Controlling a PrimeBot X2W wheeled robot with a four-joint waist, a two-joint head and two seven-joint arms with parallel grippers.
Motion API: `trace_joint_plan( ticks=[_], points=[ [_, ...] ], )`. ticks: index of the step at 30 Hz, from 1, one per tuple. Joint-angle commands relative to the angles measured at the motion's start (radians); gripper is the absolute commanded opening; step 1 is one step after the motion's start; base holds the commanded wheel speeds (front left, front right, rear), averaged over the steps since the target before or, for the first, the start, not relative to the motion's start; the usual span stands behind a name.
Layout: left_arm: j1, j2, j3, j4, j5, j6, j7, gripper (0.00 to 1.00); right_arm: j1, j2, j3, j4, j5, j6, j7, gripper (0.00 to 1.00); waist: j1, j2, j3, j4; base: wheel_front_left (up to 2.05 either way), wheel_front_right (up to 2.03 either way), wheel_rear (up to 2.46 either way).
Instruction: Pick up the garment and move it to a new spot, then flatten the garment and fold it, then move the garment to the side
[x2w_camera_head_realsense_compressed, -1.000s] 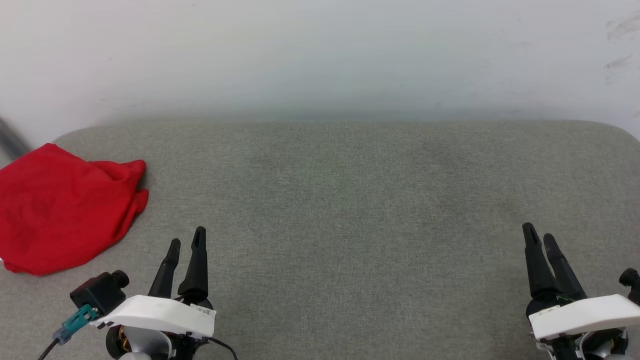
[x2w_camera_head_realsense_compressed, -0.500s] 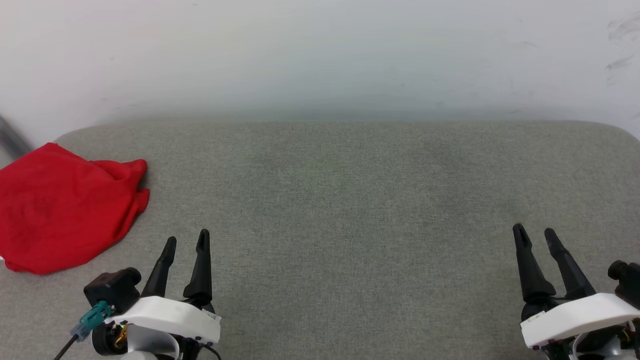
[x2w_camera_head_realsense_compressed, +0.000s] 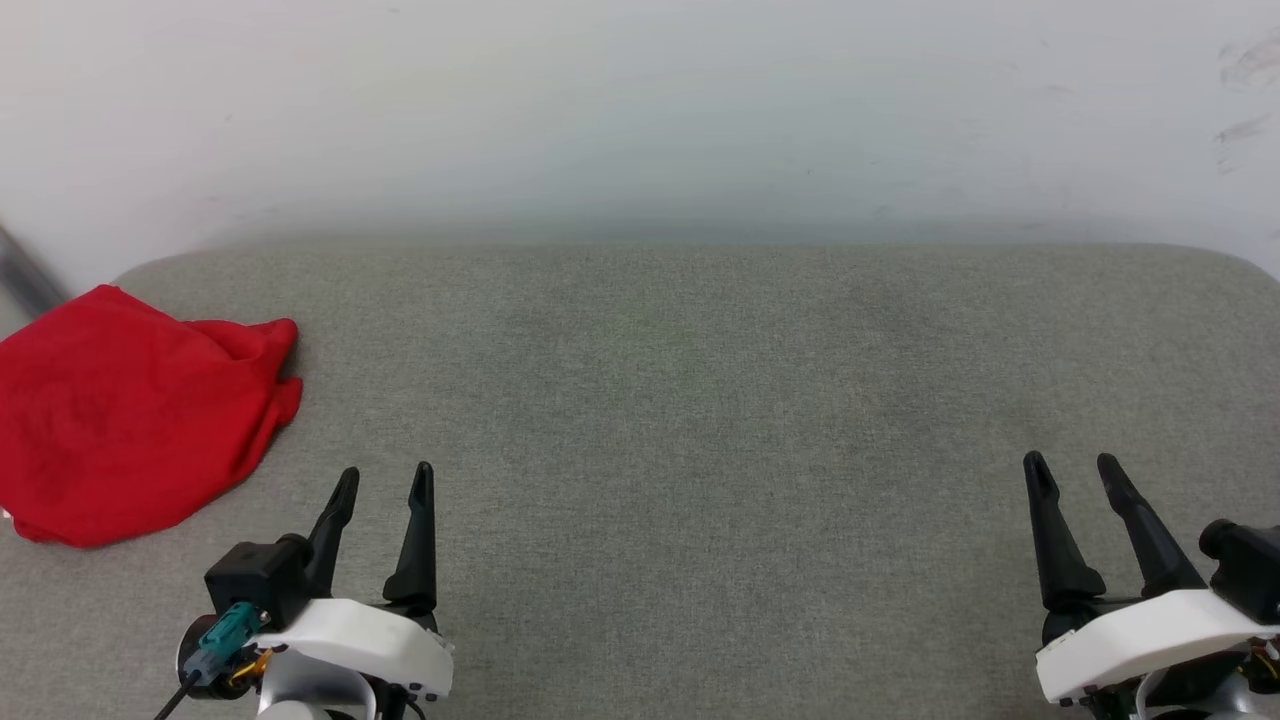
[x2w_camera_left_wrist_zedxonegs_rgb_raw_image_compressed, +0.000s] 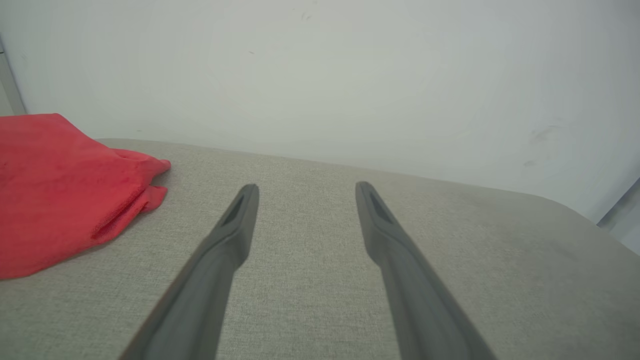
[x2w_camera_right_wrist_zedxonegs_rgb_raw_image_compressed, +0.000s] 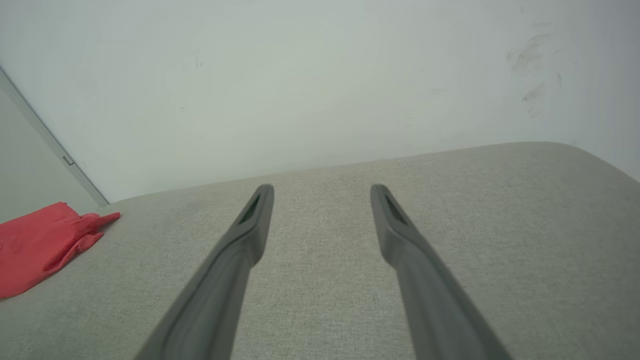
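The garment (x2w_camera_head_realsense_compressed: 125, 415) is a bright red folded bundle lying at the far left of the grey cushioned surface (x2w_camera_head_realsense_compressed: 680, 400); its sleeves and lettering are hidden. It also shows at the left in the left wrist view (x2w_camera_left_wrist_zedxonegs_rgb_raw_image_compressed: 60, 190) and small at the lower left in the right wrist view (x2w_camera_right_wrist_zedxonegs_rgb_raw_image_compressed: 42, 245). My left gripper (x2w_camera_head_realsense_compressed: 385, 482) stands open at the lower left, to the right of the garment and apart from it, holding nothing (x2w_camera_left_wrist_zedxonegs_rgb_raw_image_compressed: 305, 187). My right gripper (x2w_camera_head_realsense_compressed: 1073, 468) is open at the lower right, far from the garment, fingers empty (x2w_camera_right_wrist_zedxonegs_rgb_raw_image_compressed: 322, 189).
A pale wall (x2w_camera_head_realsense_compressed: 640, 110) rises right behind the grey surface, with scuff marks at its upper right. The surface has rounded back corners, and its left edge runs under the garment. A grey strip (x2w_camera_head_realsense_compressed: 22, 280) leans at the far left by the wall.
Both grippers have kept their fingers open. The left gripper shifted slightly right and the right gripper slightly left. The garment has stayed where it was.
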Motion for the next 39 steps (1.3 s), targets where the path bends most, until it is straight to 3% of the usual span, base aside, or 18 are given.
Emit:
trace_joint_plan(
  ticks=[1, 24, 39],
  points=[
    [-0.013, 0.009, -0.008, -0.005, 0.031, 0.007, -0.011, 1.0, 0.006, 0.002, -0.002, -0.017, -0.033, 0.0, -0.003, 1.0, 0.0, 0.0, 0.0, 0.0, 0.0, 0.0, 0.0],
    [-0.013, 0.007, -0.033, 0.019, 0.187, 0.025, -0.06, 1.0, 0.022, 0.018, -0.014, -0.061, -0.226, 0.0, 0.004, 1.0, 0.0, 0.0, -0.003, 0.006, 0.0, 0.0, 0.0],
    [-0.016, -0.01, -0.02, 0.041, 0.241, 0.016, -0.086, 1.0, 0.029, 0.022, -0.033, -0.07, -0.279, 0.0, -0.008, 1.0, 0.0, 0.0, -0.005, 0.008, 0.0, 0.0, 0.0]
  ],
)
